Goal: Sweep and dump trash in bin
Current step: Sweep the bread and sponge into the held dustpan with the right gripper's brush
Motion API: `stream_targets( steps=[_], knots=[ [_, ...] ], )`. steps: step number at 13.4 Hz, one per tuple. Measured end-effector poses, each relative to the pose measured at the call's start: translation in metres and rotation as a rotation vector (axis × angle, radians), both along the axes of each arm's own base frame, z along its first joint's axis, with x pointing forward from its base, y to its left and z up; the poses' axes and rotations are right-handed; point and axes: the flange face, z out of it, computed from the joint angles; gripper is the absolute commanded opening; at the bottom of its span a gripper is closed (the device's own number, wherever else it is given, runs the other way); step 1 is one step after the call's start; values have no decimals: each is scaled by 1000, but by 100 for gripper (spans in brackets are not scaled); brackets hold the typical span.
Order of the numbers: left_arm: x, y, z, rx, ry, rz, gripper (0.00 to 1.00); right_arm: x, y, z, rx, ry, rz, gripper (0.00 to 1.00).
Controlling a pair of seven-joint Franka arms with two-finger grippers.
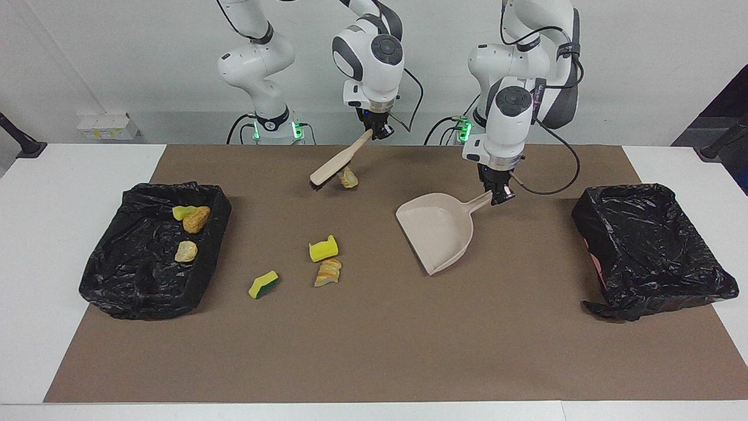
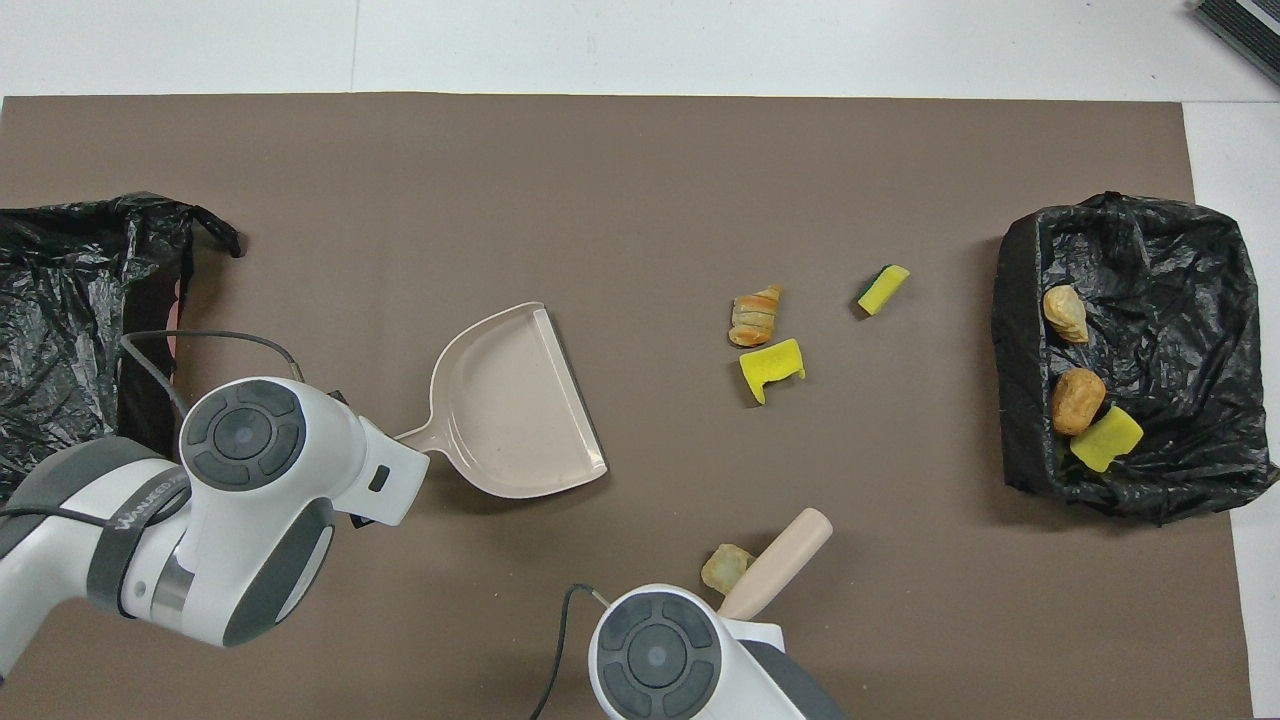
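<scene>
My right gripper (image 1: 378, 133) is shut on the handle of the beige brush (image 1: 339, 165), which slants down over the mat's edge nearest the robots. A tan lump of trash (image 1: 349, 178) lies beside the brush head. My left gripper (image 1: 501, 197) is shut on the handle of the beige dustpan (image 1: 438, 234), whose mouth faces sideways, toward the right arm's side. A yellow sponge piece (image 1: 323, 249), a bread-like lump (image 1: 328, 272) and a yellow-green sponge (image 1: 263, 284) lie mid-mat. The black-lined bin (image 1: 140, 301) at the right arm's end holds three scraps (image 1: 196, 219).
A second black-lined bin (image 1: 648, 292) stands at the left arm's end of the brown mat (image 1: 374, 351). From overhead the wrists hide both grippers; the dustpan (image 2: 510, 405), brush (image 2: 780, 562) and loose scraps (image 2: 771, 365) show.
</scene>
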Motion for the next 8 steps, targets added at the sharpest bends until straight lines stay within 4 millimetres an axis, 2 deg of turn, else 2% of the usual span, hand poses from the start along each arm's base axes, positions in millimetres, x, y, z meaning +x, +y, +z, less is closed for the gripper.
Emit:
stream_targets(
  steps=[4, 6, 8],
  knots=[
    [-2, 3, -5, 1, 3, 15, 0, -18, 3, -17, 50, -39, -23, 0],
    [-2, 4, -6, 2, 2, 27, 0, -21, 4, -28, 70, -65, -27, 0],
    [-2, 3, -6, 2, 1, 31, 0, -18, 7, -30, 118, -99, -50, 0]
  ],
)
